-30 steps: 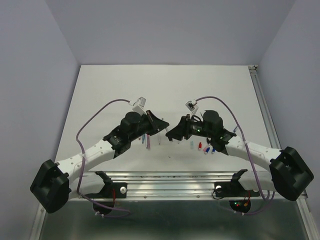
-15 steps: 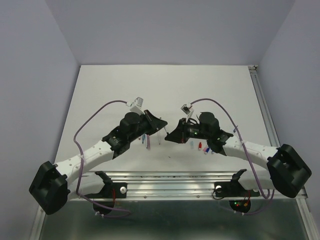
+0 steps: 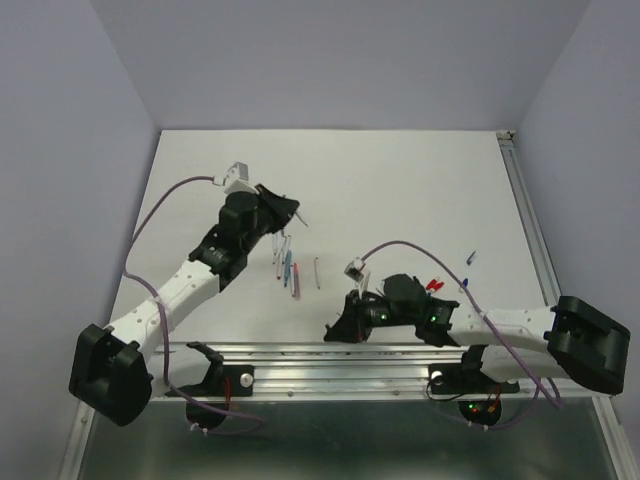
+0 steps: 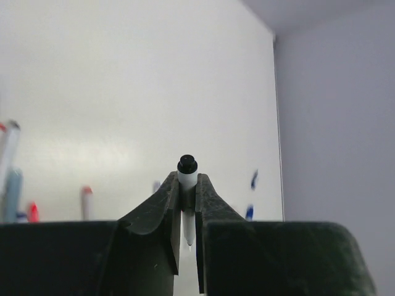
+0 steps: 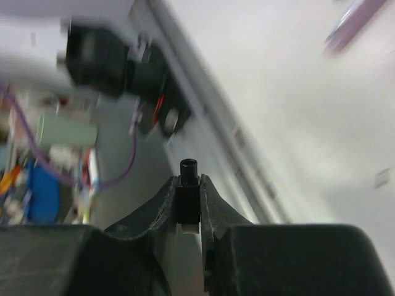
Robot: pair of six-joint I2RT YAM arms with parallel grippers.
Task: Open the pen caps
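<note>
Pen caps sit in two places: a few lie loose on the right side of the counter (image 3: 400, 180), and one is pinched in the right jaws.

The left arm (image 3: 190, 285) is raised just left of the middle of the counter. The left jaws are closed tight on a pale pen barrel (image 4: 187, 182), which stands upright between them with a dark tip poking above. Gripping it near that end leaves the other end free, which I take to be how the other side gets a clear pull.

The right arm (image 3: 500, 322) reaches low by the metal rail (image 3: 300, 356) at the near edge, well apart from the left. The right jaws are almost closed on a short black cap (image 5: 188, 169), held by its sides. That view is blurred, so I cannot tell what the pale bit beneath it is. With the two arms so far apart, I judge this cap is off its pen and due to be set down.

Between the arms, a row of pens (image 3: 288, 265) lies side by side, with one a little apart. Whether they are capped is too small to tell.

The red caps (image 3: 433, 286) and blue caps (image 3: 465, 284) lie beyond the right arm, clear of the pens, likely as a discard pile.
</note>
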